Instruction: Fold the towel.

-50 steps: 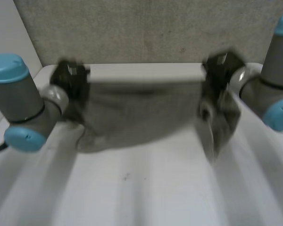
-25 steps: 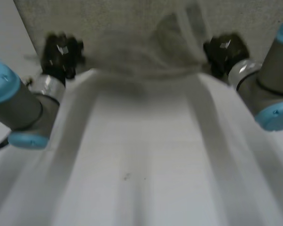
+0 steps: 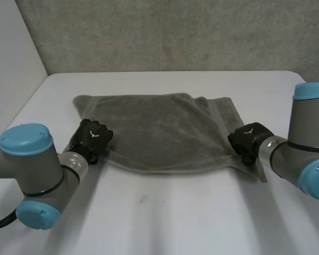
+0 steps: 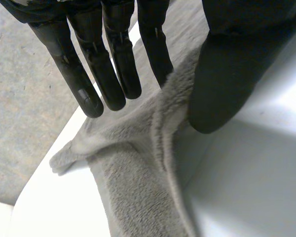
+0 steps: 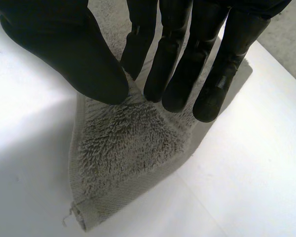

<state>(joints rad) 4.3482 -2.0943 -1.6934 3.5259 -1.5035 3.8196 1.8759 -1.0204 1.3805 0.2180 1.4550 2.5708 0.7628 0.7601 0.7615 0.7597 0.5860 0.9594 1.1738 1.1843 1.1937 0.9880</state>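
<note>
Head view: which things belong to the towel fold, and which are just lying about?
In the job: towel; left hand, pinching its near left corner; right hand, pinching its near right corner.
Not in the job: white table; grey wall behind.

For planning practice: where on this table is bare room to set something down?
Bare: table in front of the towel; the strip between it and the wall. Crowded: its near corners, gripped by left hand and right hand.

Grey towel (image 3: 159, 130); white table (image 3: 175, 212); black left hand (image 3: 91, 135), black right hand (image 3: 247, 139).
</note>
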